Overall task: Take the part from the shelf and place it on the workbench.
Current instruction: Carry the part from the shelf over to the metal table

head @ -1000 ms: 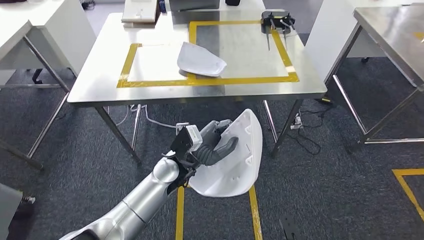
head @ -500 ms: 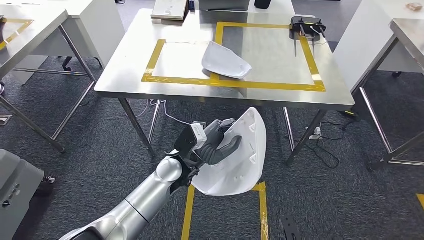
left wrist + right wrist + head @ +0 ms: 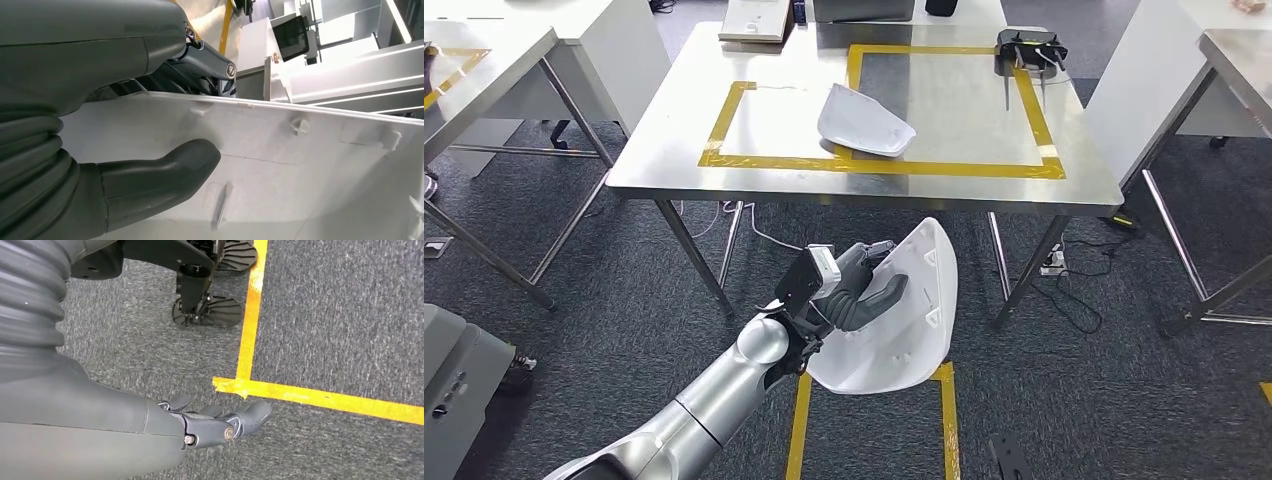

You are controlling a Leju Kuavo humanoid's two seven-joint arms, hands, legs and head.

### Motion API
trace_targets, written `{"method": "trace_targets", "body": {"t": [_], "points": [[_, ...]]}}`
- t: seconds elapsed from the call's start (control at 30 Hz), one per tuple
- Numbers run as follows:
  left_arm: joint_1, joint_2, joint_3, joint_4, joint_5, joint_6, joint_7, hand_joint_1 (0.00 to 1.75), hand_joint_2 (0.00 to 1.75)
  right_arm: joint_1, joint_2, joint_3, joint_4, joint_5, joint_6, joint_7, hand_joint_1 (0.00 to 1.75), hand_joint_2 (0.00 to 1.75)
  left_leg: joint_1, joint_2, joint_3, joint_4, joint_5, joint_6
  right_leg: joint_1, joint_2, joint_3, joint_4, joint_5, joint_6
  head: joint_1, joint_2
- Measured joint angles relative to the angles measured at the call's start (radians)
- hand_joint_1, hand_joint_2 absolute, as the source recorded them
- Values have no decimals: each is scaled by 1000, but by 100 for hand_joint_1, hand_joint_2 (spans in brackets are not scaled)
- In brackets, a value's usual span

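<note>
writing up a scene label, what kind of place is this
Probably a workshop or robotics test lab: steel workbench marked with yellow tape, taped lines on grey carpet, and a moulded white part.

Head view taken from high, aimed forward and down at workbench (image 3: 724, 170) and carpet beyond left hand (image 3: 849, 290). Left wrist view set close behind same hand (image 3: 100, 150), white part (image 3: 300, 175) shared. Right wrist view aimed down at carpet (image 3: 340, 315).
</note>
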Motion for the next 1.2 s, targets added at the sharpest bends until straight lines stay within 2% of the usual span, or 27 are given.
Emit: {"method": "trace_targets", "body": {"t": [0.27,0.43,0.5,0.57,0.6,0.63,0.7,0.73,0.77,0.8,0.87,0.9,0.93,0.97,1.0,1.03,1.13,1.2], "points": [[-1,0,-5,8,-27,60,27,175,175,1,0,-1,0,6,0,6,0,175,-1,0,-2,2,0,0,-1,0,0,-1,0,1,0,0],[-9,1,-4,6,-37,170,63,175,175,10,0,-5,0,3,-11,4,0,175,-1,-1,-4,4,-1,1,-2,0,0,-2,1,2,0,0],[-14,4,-2,3,-41,199,70,175,175,14,2,-9,0,3,-13,2,0,175,-5,0,-6,3,-4,10,-6,-1,4,-10,4,8,0,0],[-16,5,1,-4,-44,213,70,175,175,16,3,-10,0,4,-14,2,0,175,-1,1,11,-24,5,26,-7,-2,13,-23,7,18,0,0],[-18,5,2,-7,-45,217,69,175,175,16,3,-11,0,6,-15,2,0,175,4,2,23,-43,13,31,-5,-2,12,-14,-2,21,1,0],[-20,5,2,-9,-46,219,67,175,175,16,3,-11,0,7,-15,2,0,175,9,3,35,-59,21,34,-5,-1,-1,18,-23,24,2,0],[-21,5,3,-10,-47,220,66,175,175,16,3,-12,0,8,-14,3,0,175,14,5,39,-68,27,33,-12,0,-60,139,-87,35,5,0],[-19,5,3,-9,-47,220,66,175,175,17,3,-12,0,9,-14,4,0,175,17,5,38,-67,26,30,-17,0,-91,199,-110,41,5,0],[-16,5,3,-9,-48,220,66,175,175,18,3,-13,0,9,-14,5,0,175,21,4,36,-65,25,26,-23,0,-109,231,-115,49,6,0],[-14,5,3,-9,-48,220,66,175,175,19,3,-13,0,9,-14,6,0,175,27,3,33,-59,23,19,-29,0,-108,225,-101,57,6,0],[-13,5,3,-10,-48,220,65,175,175,18,3,-14,0,10,-14,6,0,175,43,2,23,-35,11,-3,-44,-1,-50,106,-37,77,8,0],[-13,6,3,-11,-48,220,65,175,175,17,5,-14,0,11,-13,5,0,175,46,1,16,-19,3,-16,-48,2,-22,50,-14,84,13,0],[-13,6,3,-13,-49,220,65,175,175,16,7,-15,0,13,-11,3,0,175,48,0,9,-4,-5,-27,-50,5,-5,14,-2,80,17,0],[-12,6,3,-16,-50,220,64,175,175,15,9,-15,0,15,-9,0,0,175,46,-1,2,7,-12,-37,-51,8,-2,5,-2,72,20,0],[-12,6,4,-19,-51,219,64,175,175,16,11,-15,0,17,-5,-7,0,175,43,-2,-1,12,-16,-41,-50,11,-6,13,-4,59,21,0],[-12,6,4,-22,-53,219,65,175,175,15,11,-15,0,21,-1,-15,0,175,42,-2,-2,11,-14,-38,-52,11,-8,16,-5,48,18,0],[-14,7,4,-27,-57,217,68,175,175,11,12,-15,0,29,12,-47,0,175,42,-1,3,-3,-6,-21,-50,12,-10,15,-4,37,14,0],[-14,6,4,-29,-58,215,70,175,175,6,12,-15,0,30,17,-59,0,175,42,-1,9,-8,-4,-18,-46,12,-10,16,-5,31,14,0]]}}
